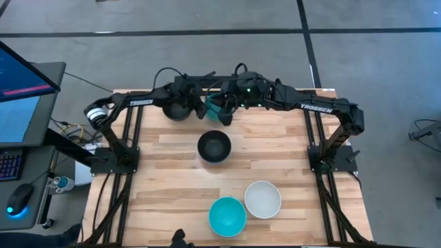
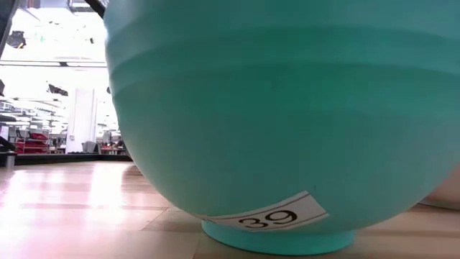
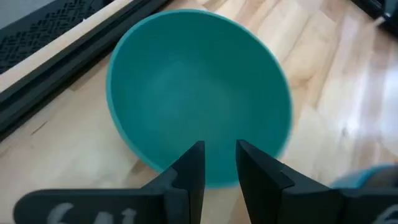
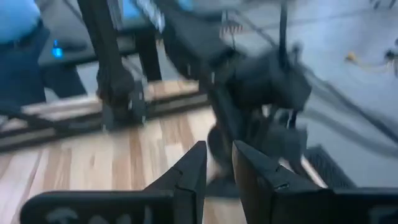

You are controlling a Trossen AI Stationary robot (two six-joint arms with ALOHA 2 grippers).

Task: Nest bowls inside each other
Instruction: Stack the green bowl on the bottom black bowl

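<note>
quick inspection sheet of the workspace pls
surface: wooden table, bare between bowls
job's things: black bowl mid-table; second black bowl and teal bowl at far edge; cyan bowl beside white bowl near front; none nested
clutter: nothing seen
grippers: left gripper at teal bowl; right gripper close by
cables: loops over arms
surroundings: monitor, mouse left

We see two arms built of black links, each carrying white "TROSSEN" lettering on the forearm, and mounted on a black open-frame stand. We note black cables looping above the wrist sections and small green indicator lights there. The left arm shows a white-and-black joint at its elbow. The left pincer (image 3: 219,163) and right pincer (image 4: 217,163) each have two flat, dark, tapered fingers.
</note>
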